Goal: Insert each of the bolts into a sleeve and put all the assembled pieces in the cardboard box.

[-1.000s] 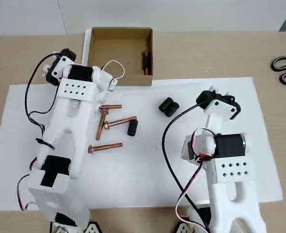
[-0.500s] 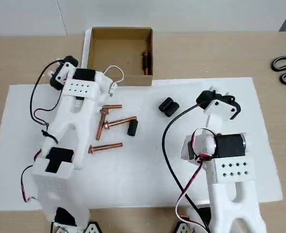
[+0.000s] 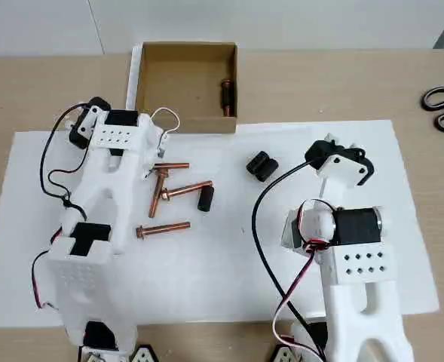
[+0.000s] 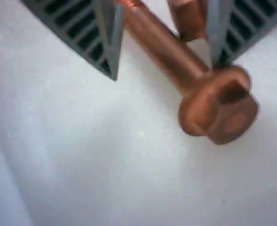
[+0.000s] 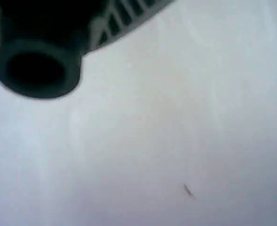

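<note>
Smooth white paper sheet (image 3: 229, 286) covers tan wooden table (image 3: 319, 83). Left gripper (image 4: 164, 59) jaws apart, straddling hex-headed copper bolt (image 4: 187, 73). Right gripper (image 3: 336, 160) clamped on black tubular sleeve (image 5: 35, 70).

high view: scissors (image 3: 442, 108) clipped at right edge. left wrist view: bolt (image 4: 176, 56) blurred, shank runs out of frame. right wrist view: sleeve (image 5: 35, 68) blurred, rear cut off.

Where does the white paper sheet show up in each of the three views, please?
High view: the white paper sheet covers the table's middle.
Left wrist view: it lies behind the copper bolt.
Right wrist view: it lies behind the black sleeve.
Shared landmark: the copper bolts, in the high and left wrist views.
</note>
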`<state>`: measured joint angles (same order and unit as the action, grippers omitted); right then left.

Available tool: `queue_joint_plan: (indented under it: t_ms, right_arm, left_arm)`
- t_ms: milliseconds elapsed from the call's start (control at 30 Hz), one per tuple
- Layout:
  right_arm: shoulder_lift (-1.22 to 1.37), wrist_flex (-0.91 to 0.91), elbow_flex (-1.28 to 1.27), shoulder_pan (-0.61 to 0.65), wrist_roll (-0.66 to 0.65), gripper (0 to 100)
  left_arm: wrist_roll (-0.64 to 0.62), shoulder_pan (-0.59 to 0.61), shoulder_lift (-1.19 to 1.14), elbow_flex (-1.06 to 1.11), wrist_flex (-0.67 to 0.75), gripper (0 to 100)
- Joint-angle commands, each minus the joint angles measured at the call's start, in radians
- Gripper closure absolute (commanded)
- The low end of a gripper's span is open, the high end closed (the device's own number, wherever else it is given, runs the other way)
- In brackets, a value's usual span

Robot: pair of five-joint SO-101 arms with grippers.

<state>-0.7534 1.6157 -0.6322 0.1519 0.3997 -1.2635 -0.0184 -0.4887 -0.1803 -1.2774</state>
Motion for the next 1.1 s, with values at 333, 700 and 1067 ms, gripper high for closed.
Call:
queue_joint_plan:
  t_ms: [333,700,1067]
  right_arm:
    - [-0.015,-0.015,0.003,-0.008,0.0,99.6]
    - [-0.015,-0.015,0.003,-0.008,0.0,99.6]
    - [-0.015,-0.03,0.003,-0.008,-0.002,99.6]
  left_arm:
    - [0.008,0.0,-0.084,-0.051,0.054,87]
    - [0.008,0.002,-0.1,-0.085,0.051,98]
    - [0.006,-0.003,-0.097,-0.248,-0.046,99]
